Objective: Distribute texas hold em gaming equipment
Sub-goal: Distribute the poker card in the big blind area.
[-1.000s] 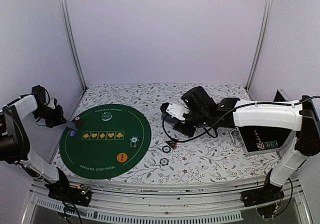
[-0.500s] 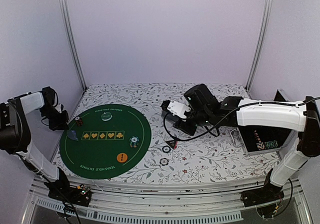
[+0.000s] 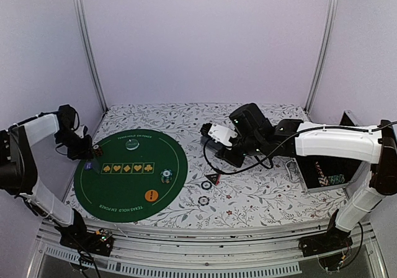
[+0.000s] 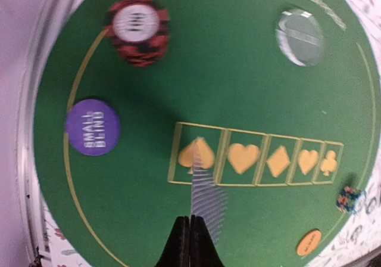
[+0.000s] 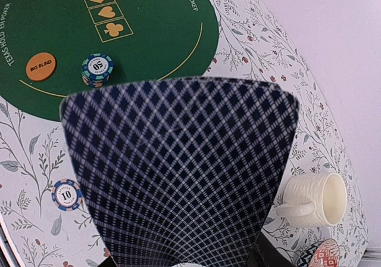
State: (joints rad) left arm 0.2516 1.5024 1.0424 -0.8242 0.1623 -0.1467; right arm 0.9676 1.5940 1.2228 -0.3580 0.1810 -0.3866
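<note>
Left end effector (image 4: 189, 243) clenched on 1 card (image 4: 207, 201) sticking out ahead. Spade box (image 4: 196, 154) is just beyond the card tip, purple small-blind disc (image 4: 92, 127) off to its side. Right end effector (image 3: 221, 136) grasping a bowed stack of cards. Chip stack (image 5: 97, 69) and orange button (image 5: 41, 66) lie beyond it on the green mat (image 5: 149, 34).

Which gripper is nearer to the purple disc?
Left. The left gripper hovers close by the purple disc; the right gripper is off the mat, on its other side.
</note>
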